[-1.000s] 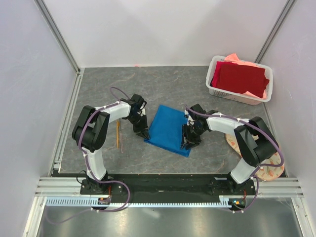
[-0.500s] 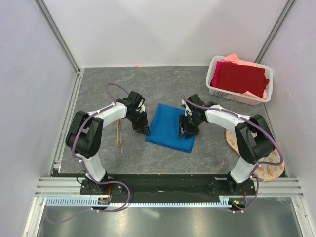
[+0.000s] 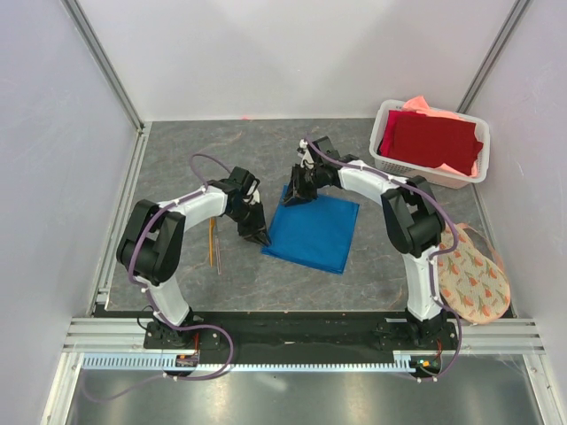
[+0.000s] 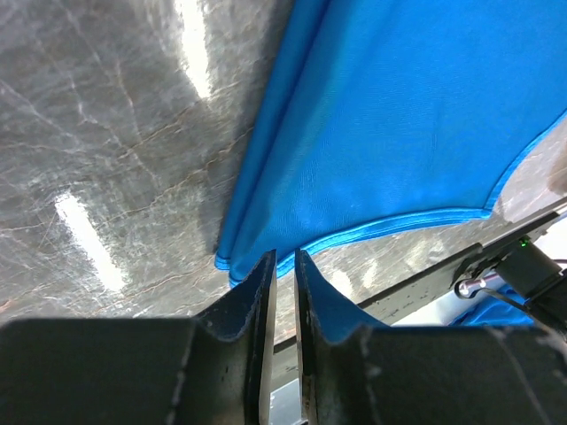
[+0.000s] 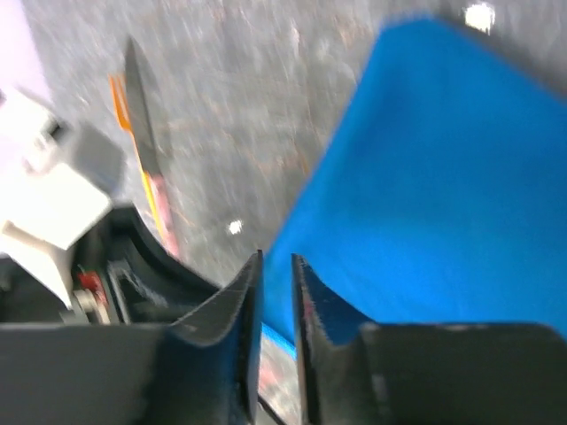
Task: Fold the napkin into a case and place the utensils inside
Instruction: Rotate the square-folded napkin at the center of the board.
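Observation:
The blue napkin point(image 3: 314, 232) lies flat as a folded, layered panel in the middle of the table. My left gripper point(image 3: 260, 237) rests low at its near left corner. In the left wrist view the jaws point(image 4: 285, 257) stand a narrow slit apart with nothing between them, and the napkin's point(image 4: 399, 124) corner lies just past the tips. My right gripper point(image 3: 293, 196) is at the napkin's far left corner. Its view is blurred and shows its jaws point(image 5: 276, 261) a narrow gap apart over the napkin's point(image 5: 443, 168) edge. The orange utensils point(image 3: 213, 243) lie just left of the left gripper, the utensils point(image 5: 146, 190) showing in the right wrist view too.
A white basket point(image 3: 381, 161) with a dark red cloth point(image 3: 430, 142) over a salmon-pink one stands at the back right. A round floral mat point(image 3: 474, 279) lies at the right near edge, beside the right arm. Walls close in the table at both sides and the back.
My right gripper left the napkin's near right side and swung to its far left corner, jaws narrowing. The mat is now uncovered. The left gripper barely moved.

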